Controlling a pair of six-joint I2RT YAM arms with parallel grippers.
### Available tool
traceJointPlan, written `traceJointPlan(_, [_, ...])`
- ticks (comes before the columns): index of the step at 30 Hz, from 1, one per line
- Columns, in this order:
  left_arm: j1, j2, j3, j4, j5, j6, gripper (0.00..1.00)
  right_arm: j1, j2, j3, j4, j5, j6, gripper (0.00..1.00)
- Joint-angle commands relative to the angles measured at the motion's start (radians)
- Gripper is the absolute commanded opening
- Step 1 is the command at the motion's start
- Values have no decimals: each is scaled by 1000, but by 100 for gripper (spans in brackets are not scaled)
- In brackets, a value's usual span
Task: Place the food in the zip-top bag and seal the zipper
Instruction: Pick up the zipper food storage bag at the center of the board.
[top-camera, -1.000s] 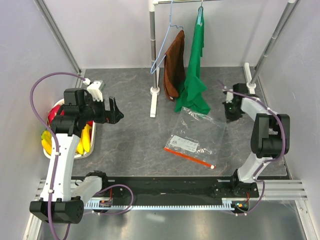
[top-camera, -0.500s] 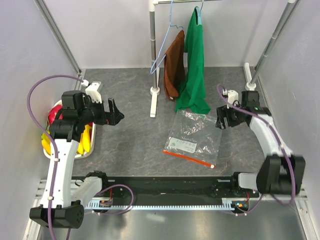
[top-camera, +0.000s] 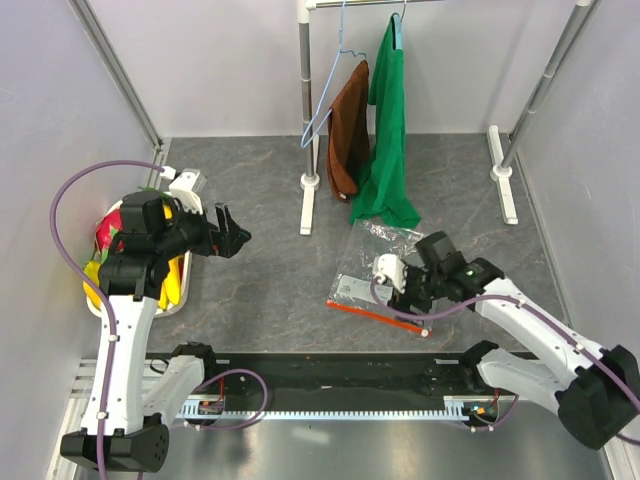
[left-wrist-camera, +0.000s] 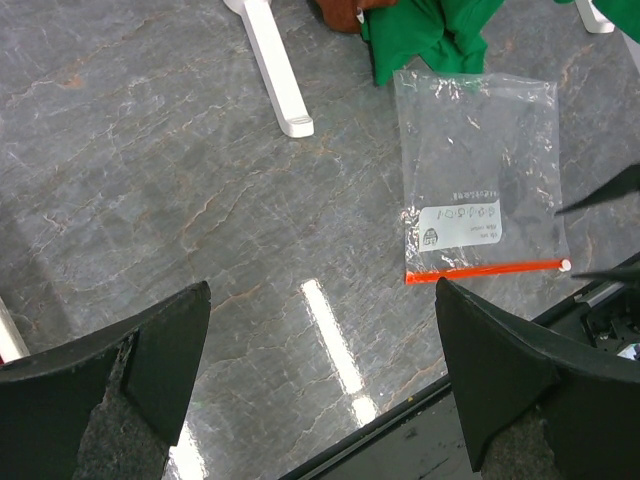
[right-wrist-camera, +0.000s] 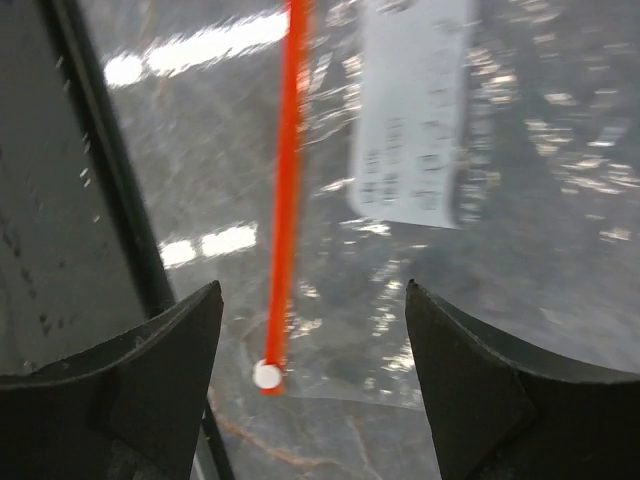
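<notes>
Right gripper (right-wrist-camera: 312, 300) hovers low over the zip-top bag (left-wrist-camera: 480, 170), lying flat on the table. Its jaws are spread wide and empty, with the zipper (right-wrist-camera: 288, 180) running between them. Left gripper (left-wrist-camera: 320, 300) hangs wide open too, well left of the bag, and the food (top-camera: 96, 278) sits far left beneath that arm.

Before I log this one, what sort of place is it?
Likely a robot lab cell: plain pale partition walls, a slotted metal mounting rail, a white garment rack hung with a green cloth and a brown cloth.

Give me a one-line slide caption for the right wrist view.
Open right gripper hovers over the flat zip-top bag, its red-orange zipper and white slider framed between the fingers.
</notes>
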Motion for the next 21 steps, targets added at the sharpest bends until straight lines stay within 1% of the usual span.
traceJointPlan(1, [2,-11,-7,43,2,-2,100,120,34,-48,30,127,-10,79])
traceJointPlan(2, [3,-11,-10,43,1,-1,100,166,41,-60,47,157,-7,78])
traceJointPlan(3, [3,-11,-13,45,-2,-1,100,190,48,-94,67,222,-3,78])
traceJointPlan(6, [2,-5,-15,43,-3,-1,100,270,91,-123,130,311,-6,75])
traceJointPlan(10, [2,-6,-18,45,-12,-2,100,318,181,-91,176,341,54,72])
traceJointPlan(11, [2,-3,-18,42,-13,-2,100,321,196,-87,192,352,69,68])
traceJointPlan(13, [2,-3,-21,42,-16,-2,100,330,241,-76,243,391,105,68])
traceJointPlan(16, [2,-2,-21,42,-18,-1,100,346,299,-64,271,430,128,62])
traceJointPlan(19, [3,4,-20,43,-22,4,100,356,327,-62,283,450,139,51])
traceJointPlan(20, [3,4,-20,45,-21,4,100,356,325,-60,289,456,146,41])
traceJointPlan(21, [2,6,-18,45,-19,4,100,356,322,-57,289,454,151,36])
